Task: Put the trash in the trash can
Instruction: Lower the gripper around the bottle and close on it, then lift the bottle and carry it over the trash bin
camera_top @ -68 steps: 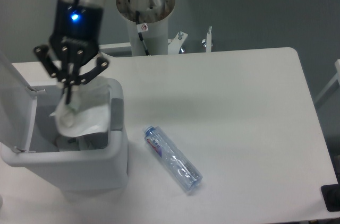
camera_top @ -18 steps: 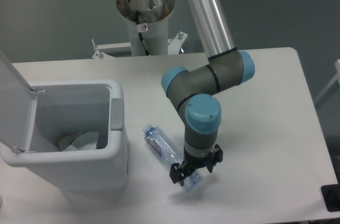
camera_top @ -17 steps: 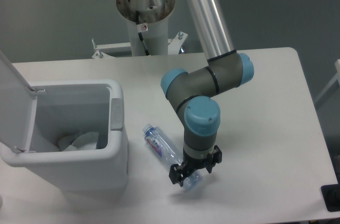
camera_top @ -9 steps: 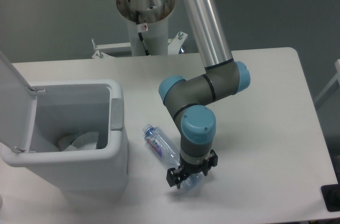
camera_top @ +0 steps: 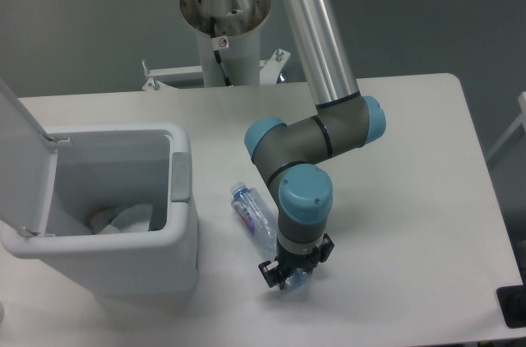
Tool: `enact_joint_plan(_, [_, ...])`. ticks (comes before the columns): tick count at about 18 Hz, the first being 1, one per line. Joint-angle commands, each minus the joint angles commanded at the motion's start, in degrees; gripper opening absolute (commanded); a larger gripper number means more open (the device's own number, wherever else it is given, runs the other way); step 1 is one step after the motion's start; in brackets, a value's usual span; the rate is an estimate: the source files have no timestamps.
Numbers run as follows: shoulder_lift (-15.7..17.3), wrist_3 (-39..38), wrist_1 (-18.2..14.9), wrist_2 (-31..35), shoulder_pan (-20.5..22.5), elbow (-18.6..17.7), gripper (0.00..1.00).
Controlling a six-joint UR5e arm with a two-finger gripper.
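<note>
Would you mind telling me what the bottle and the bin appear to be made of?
The bottle looks like thin clear plastic: the table shows through it, and it carries a blue-red label. The bin appears to be white, smooth, slightly glossy moulded plastic, with rounded corners and a grey tab on its rim.

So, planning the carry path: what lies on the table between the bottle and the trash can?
Nothing: the fixed camera shows bare white table between the bottle and the trash can.
</note>
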Motion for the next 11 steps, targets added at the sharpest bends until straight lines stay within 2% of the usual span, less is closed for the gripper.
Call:
enact_joint_plan(4, [1.1, 0.3, -0.1, -0.1, 0.0, 0.1, 0.56])
enact_joint_plan(7, [3.5, 0.6, 0.2, -0.2, 0.6, 0.9, 0.56])
enact_joint_plan(11, [7.2, 0.6, 0.3, -0.4, 2.5, 4.2, 0.56])
